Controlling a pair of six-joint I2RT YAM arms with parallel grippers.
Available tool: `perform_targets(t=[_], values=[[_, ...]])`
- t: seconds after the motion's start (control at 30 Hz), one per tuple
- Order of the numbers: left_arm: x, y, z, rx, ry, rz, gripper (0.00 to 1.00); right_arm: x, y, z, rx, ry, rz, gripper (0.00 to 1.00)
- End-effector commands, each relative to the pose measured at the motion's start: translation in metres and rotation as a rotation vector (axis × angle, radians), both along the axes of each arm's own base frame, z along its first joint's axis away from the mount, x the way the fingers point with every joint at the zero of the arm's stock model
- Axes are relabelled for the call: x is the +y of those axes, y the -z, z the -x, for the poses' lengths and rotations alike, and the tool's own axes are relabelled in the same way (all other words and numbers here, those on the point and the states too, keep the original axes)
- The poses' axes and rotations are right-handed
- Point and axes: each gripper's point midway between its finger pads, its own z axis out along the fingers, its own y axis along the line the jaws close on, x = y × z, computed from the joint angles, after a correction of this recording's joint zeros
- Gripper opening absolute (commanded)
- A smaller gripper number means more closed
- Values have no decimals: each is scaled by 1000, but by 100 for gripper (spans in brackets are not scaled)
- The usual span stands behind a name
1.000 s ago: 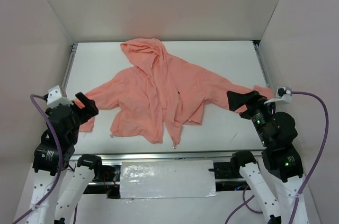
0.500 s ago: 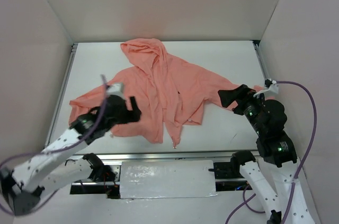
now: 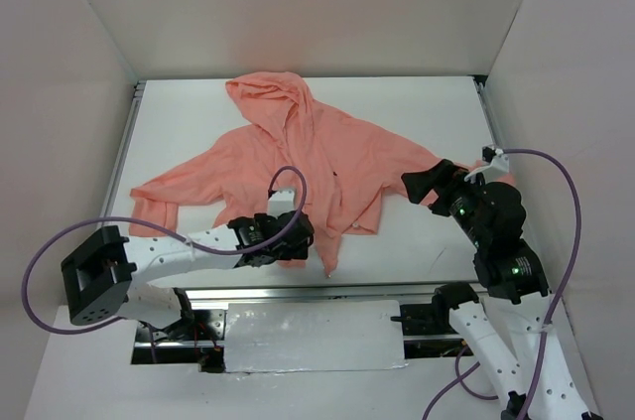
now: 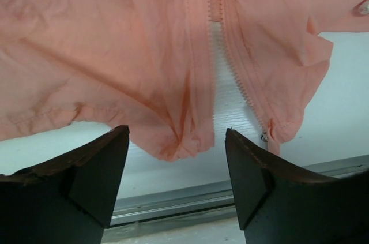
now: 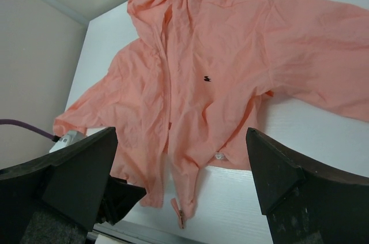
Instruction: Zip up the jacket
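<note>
- The jacket lies spread on the white table, with its hood at 12 o'clock and its hem at 6 o'clock. The front is still parted near the hem.
- The left gripper is spread wide and holds nothing. In its wrist view it straddles a puckered fold of the hem and one half's zipper teeth; the other half's teeth sit toward 3 o'clock of it.
- Closing here would likely pinch only one zipper half. That would bunch the thin cloth and drag the two zipper halves further out of line.
- A small metal piece sits at the hem end of the other half's teeth. I cannot tell whether it is the slider, and a wrong guess would waste the grasp.
- The right gripper is also gaping and empty, hovering near the sleeve at 3 o'clock. With nothing pinning the jacket, any pull may slide the whole garment.
- A second ago the left arm stood by the table's 9 o'clock edge, and it has since swept across to the hem.
- The right gripper has crept slightly inward, and the jacket looks unmoved.
</note>
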Motion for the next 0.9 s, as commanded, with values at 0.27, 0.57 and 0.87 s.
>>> perform_targets(t=[0.27, 0.57, 0.87], values=[[-27, 16, 9, 63, -9, 55, 69, 7, 0, -10, -37, -40, 24, 100], [-26, 38, 19, 106, -5, 14, 57, 6, 3, -12, -32, -37, 33, 100], [-20, 46, 19, 101, -12, 4, 42, 10, 2, -13, -31, -58, 27, 100]])
